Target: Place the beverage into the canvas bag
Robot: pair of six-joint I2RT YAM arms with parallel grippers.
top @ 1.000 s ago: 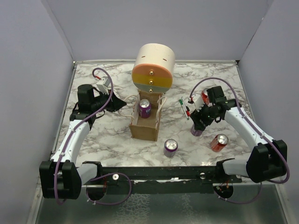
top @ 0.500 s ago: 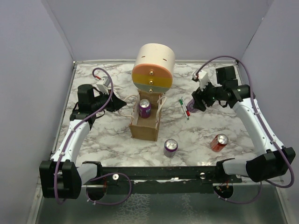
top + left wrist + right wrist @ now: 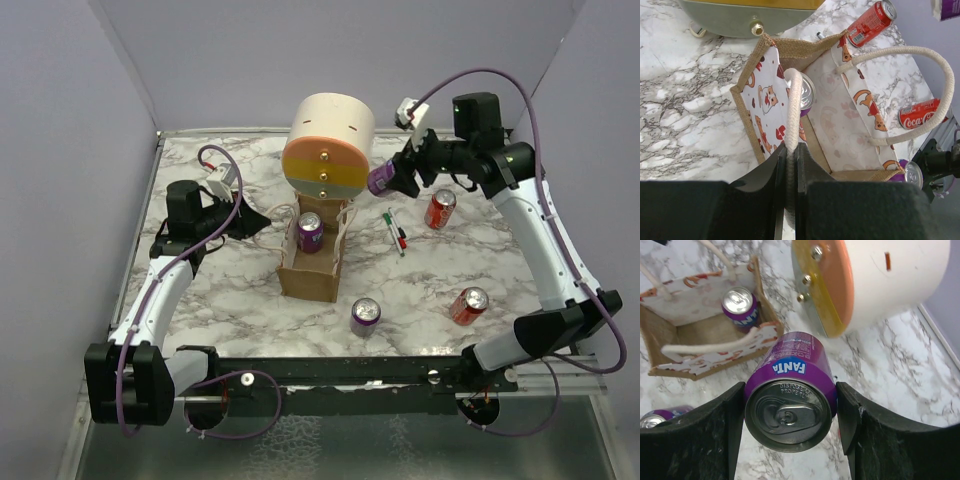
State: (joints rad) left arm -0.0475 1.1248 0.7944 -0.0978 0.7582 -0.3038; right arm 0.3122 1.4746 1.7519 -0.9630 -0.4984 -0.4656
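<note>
A: Right end effector?
B: About half open, clamped on the sides of the purple can. It's up in the air with the can tilted, lid facing the wrist.
A: Left one?
B: Left end effector is pinched shut on one handle, holding the bag mouth open.
A: Where's the bag?
B: The bag sits on the surface, lower than the right end effector and off to its left, well apart. The bagged can fills the end nearest the cylinder.
A: Risks?
B: The cylinder is just beside the held can, on its left, so a flat swing across probably clips it. The free handle stands up at the bag's right rim and could snag the can. Dropping onto the bagged can may tip the bag or bounce the can out. A can that goes in tilted may catch the rim.
A: Room?
B: There's bare bag floor at the end away from the cylinder, so aim there. The air over the mouth looks open. Under the right end effector lie a pen and a red can, which are no trouble if it travels high.
</note>
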